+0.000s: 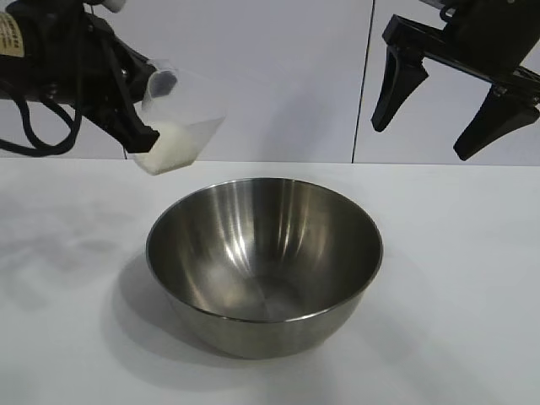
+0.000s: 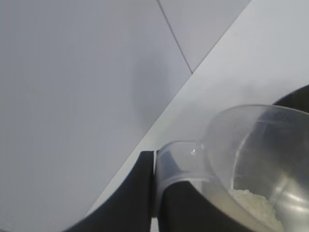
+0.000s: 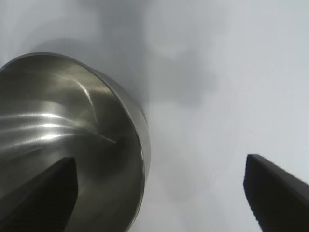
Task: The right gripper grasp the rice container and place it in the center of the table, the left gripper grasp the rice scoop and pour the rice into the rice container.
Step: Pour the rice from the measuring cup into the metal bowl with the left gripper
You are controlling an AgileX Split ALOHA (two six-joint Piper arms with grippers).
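Your left gripper was clamped tight on the tab of the scoop, held tilted above the far-left rim of the bowl, rice inside. The bowl sat mid-table. Your right gripper hung wide open and empty, up right.

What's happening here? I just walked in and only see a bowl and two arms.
The left gripper is shut on the tab handle of the rice scoop, holding it tilted in the air above and beside the left rim of the rice container. The rice is in the scoop; the bowl, on the table, looks empty. The right gripper hangs open above the bowl's right, holding nothing.
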